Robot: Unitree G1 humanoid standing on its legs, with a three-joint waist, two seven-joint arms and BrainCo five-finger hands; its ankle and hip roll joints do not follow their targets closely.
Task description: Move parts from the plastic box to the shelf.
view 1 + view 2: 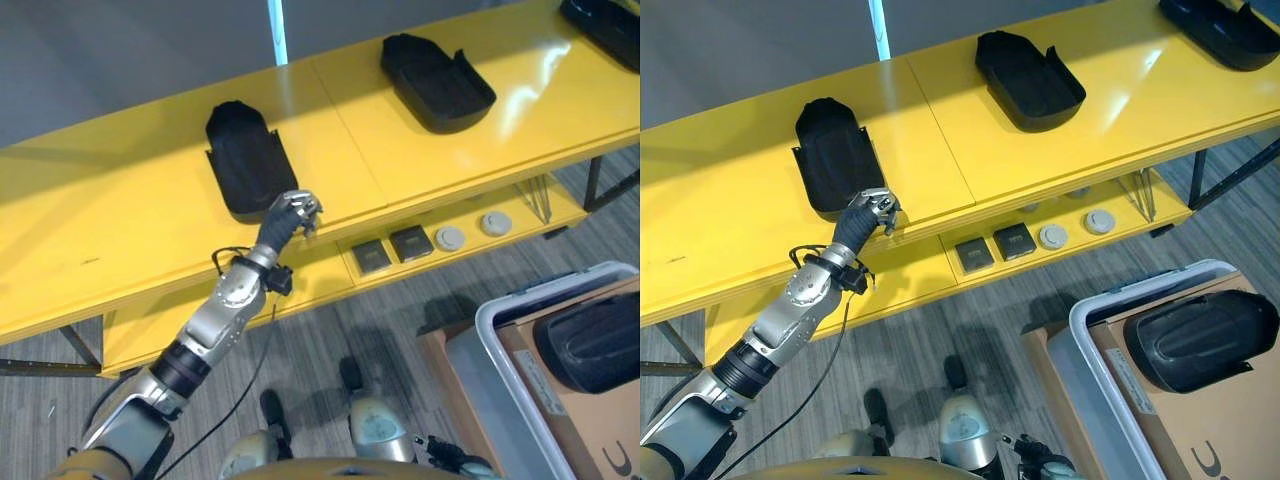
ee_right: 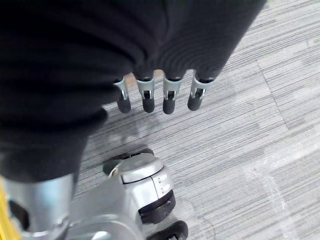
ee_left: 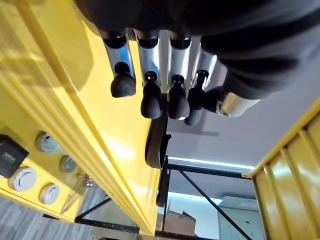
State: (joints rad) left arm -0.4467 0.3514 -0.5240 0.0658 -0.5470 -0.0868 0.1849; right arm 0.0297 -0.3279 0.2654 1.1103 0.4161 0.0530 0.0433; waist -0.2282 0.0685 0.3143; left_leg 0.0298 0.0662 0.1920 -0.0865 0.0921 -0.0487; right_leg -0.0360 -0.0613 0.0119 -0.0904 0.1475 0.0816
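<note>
Left eye view shows a long yellow shelf [image 1: 120, 190] running across the upper frame with black parts on it: one part [image 1: 247, 160] at upper left and a second part [image 1: 436, 82] at upper centre. At lower right, a plastic box [image 1: 500, 350] holds another black part [image 1: 590, 342] on cardboard. The left hand [image 1: 290, 215] sits at the shelf's front edge just below the upper-left part, its fingers relaxed and empty, while the right hand [image 2: 160, 95] hangs over the floor with its fingers straight, holding nothing.
</note>
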